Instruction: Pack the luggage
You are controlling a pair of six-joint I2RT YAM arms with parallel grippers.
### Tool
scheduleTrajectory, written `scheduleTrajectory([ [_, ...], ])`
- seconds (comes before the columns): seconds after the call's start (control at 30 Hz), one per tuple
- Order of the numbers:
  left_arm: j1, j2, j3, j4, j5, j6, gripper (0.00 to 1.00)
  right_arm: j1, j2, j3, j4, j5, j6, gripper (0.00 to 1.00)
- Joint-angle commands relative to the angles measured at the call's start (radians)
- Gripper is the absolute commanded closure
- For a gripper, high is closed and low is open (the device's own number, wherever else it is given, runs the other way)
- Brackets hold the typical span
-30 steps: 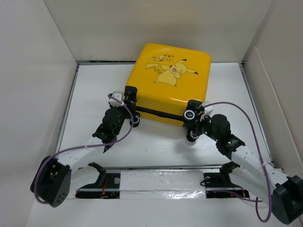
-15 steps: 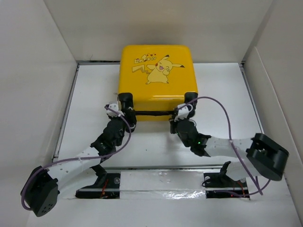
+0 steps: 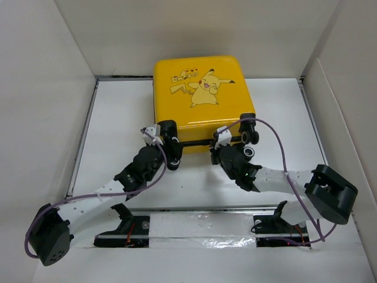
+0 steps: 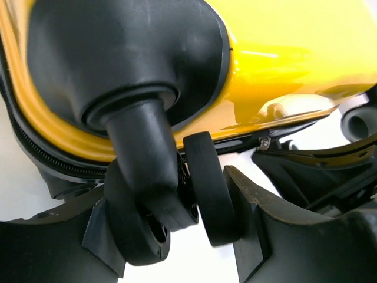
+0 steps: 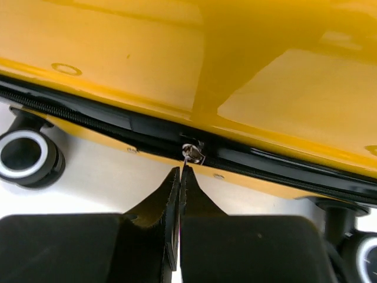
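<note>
The luggage (image 3: 199, 88), a closed yellow hard-shell case with a Pikachu print, lies flat at the back middle of the table. Its black zipper seam and wheels face the arms. My left gripper (image 3: 169, 147) is shut around the twin caster wheel (image 4: 177, 200) at the near left corner. One finger (image 4: 259, 212) presses each side of that wheel under the yellow shell (image 4: 283, 53). My right gripper (image 3: 221, 141) is at the near side's middle. Its tips (image 5: 179, 172) are shut on the thin metal zipper pull (image 5: 192, 152) on the black zipper track.
White walls box in the table on three sides, close behind the luggage. Another wheel (image 3: 250, 137) sticks out at the near right corner, beside my right gripper. A metal rail (image 3: 200, 227) with the arm mounts runs along the near edge.
The luggage swung from skewed to nearly square, shifting left and then slightly right. My right arm folded inward along the zipper side. The left gripper stayed on its wheel.
</note>
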Motion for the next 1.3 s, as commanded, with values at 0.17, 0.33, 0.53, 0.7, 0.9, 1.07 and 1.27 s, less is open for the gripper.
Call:
scheduleTrajectory([
  [0.17,0.166,0.065,0.323,0.199,0.687,-0.041,1.00,0.203,0.070,0.174,0.269,-0.364,0.063,1.00],
  [0.33,0.213,0.031,0.357,0.157,0.781,-0.110,1.00,0.172,-0.053,0.076,0.220,-0.294,0.049,1.00],
  [0.53,0.149,0.158,0.366,0.285,0.870,-0.225,1.00,0.033,-0.187,-0.103,0.229,-0.340,0.104,1.00],
  [0.7,0.140,0.302,0.479,0.362,0.942,-0.330,1.00,0.144,-0.017,0.016,0.322,-0.432,0.071,1.00],
  [0.9,0.149,0.226,0.539,0.206,0.975,-0.318,1.00,0.246,0.377,0.263,0.706,-0.556,0.112,1.00],
  [1.07,0.180,0.140,0.438,0.274,0.953,-0.360,1.00,0.255,0.493,0.174,1.057,-0.475,0.265,1.00],
  [1.27,0.189,0.097,0.246,0.425,0.900,-0.385,1.00,0.255,0.473,-0.056,1.243,-0.308,0.307,0.72],
])
